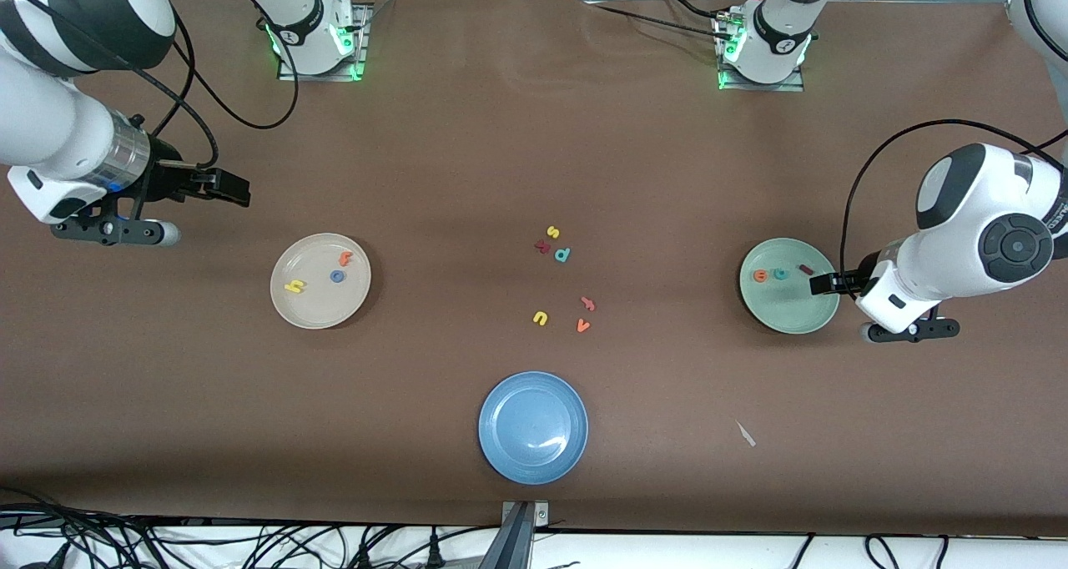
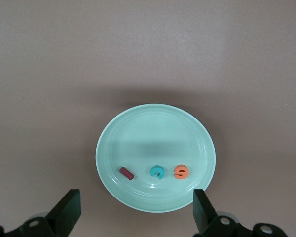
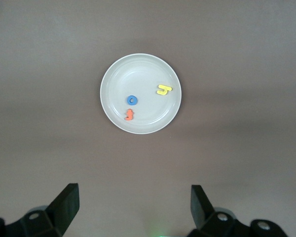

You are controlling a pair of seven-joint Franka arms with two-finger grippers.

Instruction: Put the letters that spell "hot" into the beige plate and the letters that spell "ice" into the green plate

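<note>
The beige plate [image 1: 317, 314] [image 3: 138, 69] holds the yellow h [image 1: 294, 286] [image 3: 164, 90], the blue o [image 1: 337, 276] [image 3: 132, 100] and the orange t [image 1: 345, 259] [image 3: 129, 114]. In the green plate [image 1: 788, 314] [image 2: 153, 133] lie the orange e [image 1: 761, 276] [image 2: 181, 171], the teal c [image 1: 780, 274] [image 2: 157, 172] and the dark red i [image 1: 806, 269] [image 2: 127, 174]. My left gripper [image 1: 826, 283] [image 2: 136, 207] hangs open and empty over the green plate's rim. My right gripper [image 1: 229, 187] [image 3: 134, 202] is open and empty over bare table, beside the beige plate.
A blue plate [image 1: 533, 427] sits near the front edge. Mid-table lie loose letters: a yellow s [image 1: 552, 232], a teal d [image 1: 562, 254], a dark red one [image 1: 543, 247], a yellow u [image 1: 541, 318], an orange v [image 1: 583, 325] and a pink one [image 1: 587, 304]. A white scrap [image 1: 745, 434] lies nearer the front.
</note>
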